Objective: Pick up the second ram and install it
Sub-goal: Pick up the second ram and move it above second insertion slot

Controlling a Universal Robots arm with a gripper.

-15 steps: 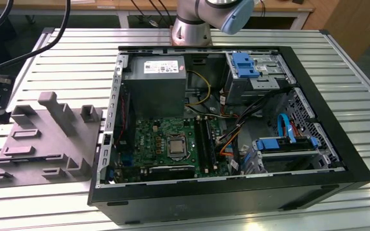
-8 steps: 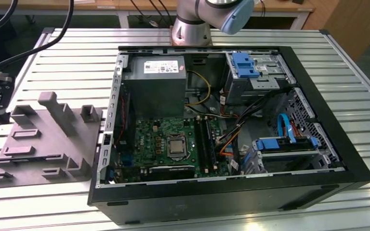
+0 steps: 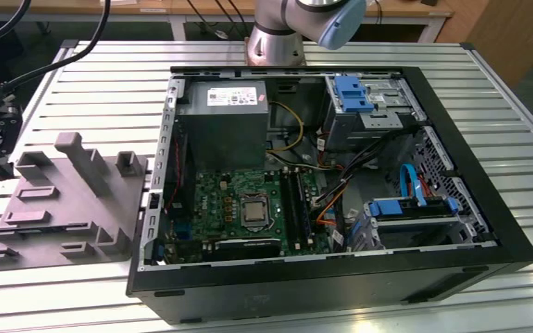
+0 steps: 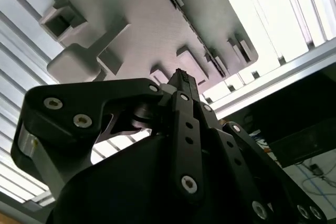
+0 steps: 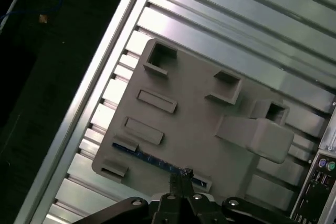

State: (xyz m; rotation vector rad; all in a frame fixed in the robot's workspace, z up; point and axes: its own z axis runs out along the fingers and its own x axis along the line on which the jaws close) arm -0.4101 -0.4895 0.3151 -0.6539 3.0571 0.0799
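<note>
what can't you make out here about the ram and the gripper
The second ram: a blue edge shows in the first wrist view; the grey holder tray hides the rest.
The gripper: its shut fingers cover the spot, so the part of the ram beneath them is unclear.
The motherboard slots: too small in the exterior view to tell which are filled.

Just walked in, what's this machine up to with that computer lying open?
The robot's hand, closed and empty, hovers over a grey holder tray where a blue-green memory stick lies in a groove near one edge. The stick is not yet picked up. Beside the tray, on the slatted table, an open computer case shows its green motherboard.
</note>
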